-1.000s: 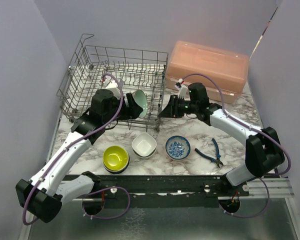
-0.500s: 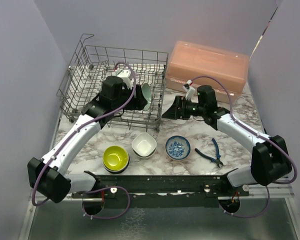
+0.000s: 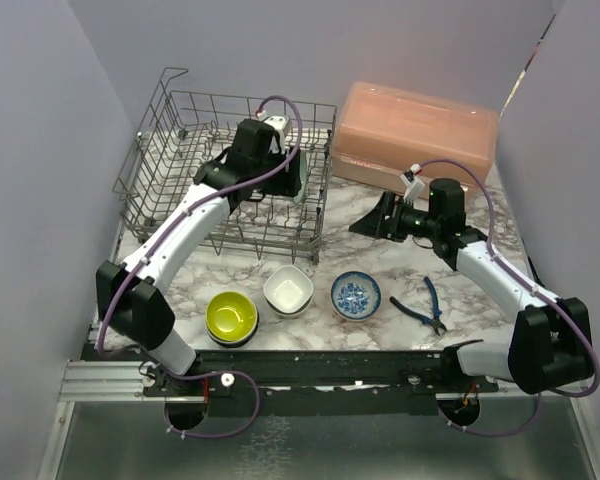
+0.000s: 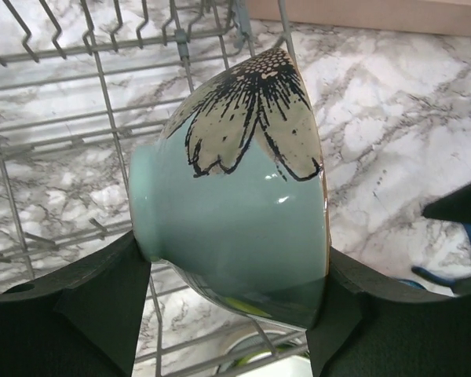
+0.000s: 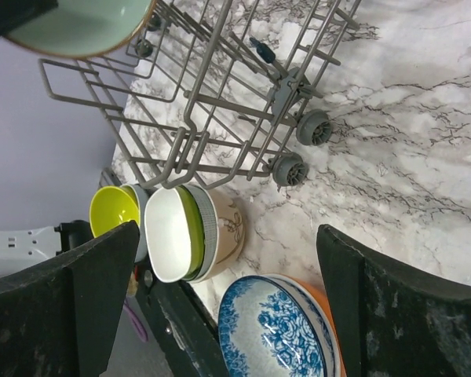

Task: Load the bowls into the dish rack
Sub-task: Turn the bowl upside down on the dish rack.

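My left gripper point(image 4: 234, 259) is shut on a pale teal bowl point(image 4: 235, 196) with a black flower print, held on its side by foot and rim. It hangs over the right end of the grey wire dish rack point(image 3: 170, 150), where the left gripper point(image 3: 285, 185) hides most of the bowl. My right gripper point(image 3: 377, 220) stands open and holds nothing, above the marble right of the rack. Near the front edge sit a lime-yellow bowl stack point(image 3: 231, 316), a white bowl stack point(image 3: 288, 290) and a blue-patterned bowl point(image 3: 356, 295) on an orange one.
A pink lidded box point(image 3: 415, 140) stands at the back right, beside the rack. Blue-handled pliers point(image 3: 425, 305) lie on the marble right of the patterned bowl. The rack's small wheels point(image 5: 302, 149) rest on the table. Lilac walls close in both sides.
My left arm has carried the teal bowl farther back and a little right over the rack. My right gripper has opened and drawn back to the right, away from the rack.
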`<control>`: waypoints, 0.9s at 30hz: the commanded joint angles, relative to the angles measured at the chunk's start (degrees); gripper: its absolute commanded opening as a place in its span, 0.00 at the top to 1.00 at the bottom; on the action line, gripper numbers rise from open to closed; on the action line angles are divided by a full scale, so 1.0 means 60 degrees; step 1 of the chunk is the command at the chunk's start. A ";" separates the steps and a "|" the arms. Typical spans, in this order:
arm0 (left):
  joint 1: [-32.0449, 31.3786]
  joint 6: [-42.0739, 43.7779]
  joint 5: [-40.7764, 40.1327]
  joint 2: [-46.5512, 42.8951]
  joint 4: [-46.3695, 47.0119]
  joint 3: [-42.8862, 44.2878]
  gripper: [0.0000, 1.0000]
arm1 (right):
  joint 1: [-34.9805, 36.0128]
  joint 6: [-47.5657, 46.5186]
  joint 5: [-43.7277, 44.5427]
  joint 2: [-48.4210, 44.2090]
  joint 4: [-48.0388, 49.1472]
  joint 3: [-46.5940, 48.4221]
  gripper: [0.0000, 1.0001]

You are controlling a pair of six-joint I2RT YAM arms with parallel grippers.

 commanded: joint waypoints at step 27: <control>-0.0723 0.0896 -0.3097 0.1861 -0.0940 0.1522 1.00 | -0.0045 -0.0988 0.1119 -0.0783 -0.1527 -0.0329 0.00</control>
